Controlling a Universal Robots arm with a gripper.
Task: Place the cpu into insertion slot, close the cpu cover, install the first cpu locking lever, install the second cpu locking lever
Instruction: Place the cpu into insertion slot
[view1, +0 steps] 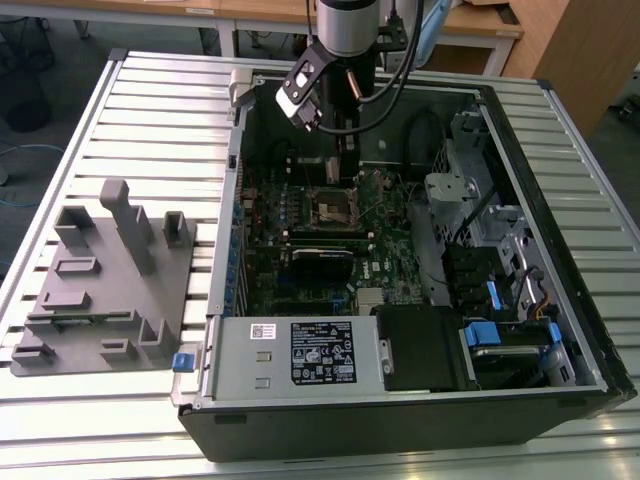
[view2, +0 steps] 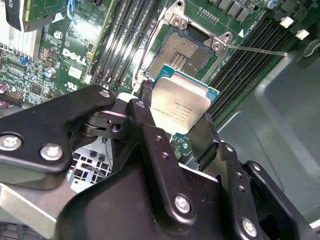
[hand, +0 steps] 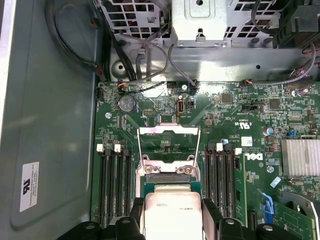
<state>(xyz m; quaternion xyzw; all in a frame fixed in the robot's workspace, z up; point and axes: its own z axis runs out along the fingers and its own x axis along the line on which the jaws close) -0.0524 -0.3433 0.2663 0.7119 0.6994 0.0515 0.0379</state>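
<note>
While the arm (view1: 345, 25) hangs inside the open computer case (view1: 400, 430):
pincer (view2: 174, 114): clamped on two opposite edges of the cpu (view2: 182, 97)
cpu: held over the insertion slot (view2: 182, 52), not seated
insertion slot: bare, contacts exposed
cpu cover (hand: 168, 131): swung up
</note>
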